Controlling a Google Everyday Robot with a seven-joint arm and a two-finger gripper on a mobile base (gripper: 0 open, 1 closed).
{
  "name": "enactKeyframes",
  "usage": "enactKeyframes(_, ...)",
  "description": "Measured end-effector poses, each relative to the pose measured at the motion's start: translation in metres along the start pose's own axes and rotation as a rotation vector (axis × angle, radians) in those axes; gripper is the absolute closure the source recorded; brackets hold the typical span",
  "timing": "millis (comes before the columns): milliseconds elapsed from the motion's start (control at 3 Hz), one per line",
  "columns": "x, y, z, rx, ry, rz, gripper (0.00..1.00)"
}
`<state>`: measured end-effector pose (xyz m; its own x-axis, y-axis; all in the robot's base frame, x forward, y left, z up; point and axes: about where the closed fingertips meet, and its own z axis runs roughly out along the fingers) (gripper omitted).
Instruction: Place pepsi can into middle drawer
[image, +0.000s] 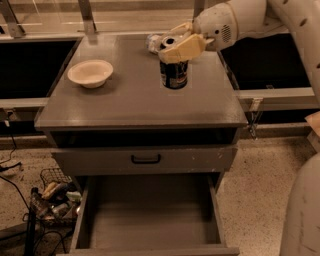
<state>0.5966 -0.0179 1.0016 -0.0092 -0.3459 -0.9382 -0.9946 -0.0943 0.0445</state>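
One arm (240, 17) extends from right | jaws grip pepsi can (174, 76) rim

pepsi can (174, 76): dark blue w/ red-white logo, top prob. silver. gripper (175, 46), at can's top: cream-yellow. middle drawer (150, 222): plain grey. bowl (90, 73): off-white. drawer front (90, 161): grey, black handle (145, 159). floor (262, 175): speckled beige.

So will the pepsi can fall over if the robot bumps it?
Probably not easily: the pepsi can hangs upright above the cabinet top, held by the gripper at its top. If set down and tipped, its round sides would likely let it roll.
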Motion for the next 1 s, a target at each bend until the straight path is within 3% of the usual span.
enactKeyframes(667,0.001,-0.004,0.008,-0.027,-0.021,0.02,1.0)
enactKeyframes(1000,0.008,0.01,0.015,-0.058,-0.037,0.031,1.0)
